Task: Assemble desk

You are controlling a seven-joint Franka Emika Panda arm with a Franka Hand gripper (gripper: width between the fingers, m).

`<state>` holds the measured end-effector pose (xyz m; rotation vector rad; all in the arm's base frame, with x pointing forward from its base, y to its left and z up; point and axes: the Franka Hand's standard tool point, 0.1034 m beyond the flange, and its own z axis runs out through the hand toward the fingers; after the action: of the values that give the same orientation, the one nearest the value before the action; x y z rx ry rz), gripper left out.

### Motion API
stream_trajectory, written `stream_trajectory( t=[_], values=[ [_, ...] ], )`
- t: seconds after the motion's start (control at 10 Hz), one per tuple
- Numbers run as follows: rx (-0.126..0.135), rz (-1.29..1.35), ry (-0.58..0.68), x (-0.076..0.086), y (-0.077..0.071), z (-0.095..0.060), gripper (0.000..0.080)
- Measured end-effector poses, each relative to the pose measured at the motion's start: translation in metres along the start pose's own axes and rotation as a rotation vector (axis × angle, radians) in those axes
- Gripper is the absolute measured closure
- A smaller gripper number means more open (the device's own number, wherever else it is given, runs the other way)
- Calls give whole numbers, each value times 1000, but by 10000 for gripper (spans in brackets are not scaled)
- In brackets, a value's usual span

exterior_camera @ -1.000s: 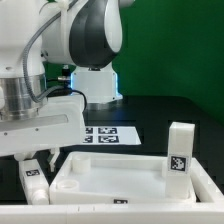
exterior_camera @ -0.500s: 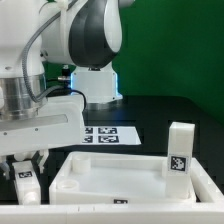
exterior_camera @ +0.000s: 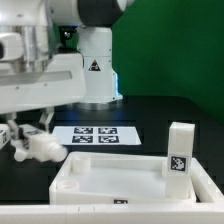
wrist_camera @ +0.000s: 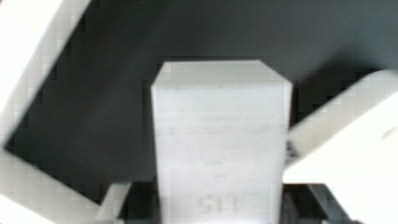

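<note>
The desk's white rimmed square panel [exterior_camera: 110, 180] lies at the front of the black table. One white block leg [exterior_camera: 180, 150] stands upright in the panel's corner at the exterior view's right, its tag facing the camera. My gripper [exterior_camera: 28, 140] hovers above the table at the exterior view's left, shut on a second white leg [exterior_camera: 42, 148], which is lifted and lies roughly level. In the wrist view this leg [wrist_camera: 217, 120] runs straight out from between the jaws of my gripper [wrist_camera: 217, 208], with the panel's rim [wrist_camera: 347, 130] beside it.
The marker board [exterior_camera: 95, 135] lies flat behind the panel. The arm's white base [exterior_camera: 95, 65] with a triangle sticker stands at the back, in front of a green wall. Black tabletop lies to the left of the panel and behind it.
The jaws closed on the leg beside the panel's left edge. The arm then rose and turned, lifting the leg off the table into a level pose.
</note>
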<state>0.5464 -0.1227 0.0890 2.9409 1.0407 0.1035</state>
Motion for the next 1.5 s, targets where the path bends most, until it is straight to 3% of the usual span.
stream_trajectory(
  t=[0.1,0.2,0.5,0.6,0.7,0.8,0.9,1.0,1.4,1.5],
  values=[
    [-18,-61,18,3,-16,-2,518],
    [-37,-148,22,5,-20,1,518],
    [-43,-328,2,2,-18,1,517],
    [-45,-375,-3,13,-31,-2,517],
    [-32,-438,-8,21,-56,-3,517],
    [-1,-428,-10,23,-89,-2,517],
    [8,-475,-8,26,-110,-1,517],
    [-8,-551,4,25,-119,-1,517],
    [-10,-762,-24,18,-113,2,517],
    [-7,-864,-46,19,-131,6,517]
  ],
)
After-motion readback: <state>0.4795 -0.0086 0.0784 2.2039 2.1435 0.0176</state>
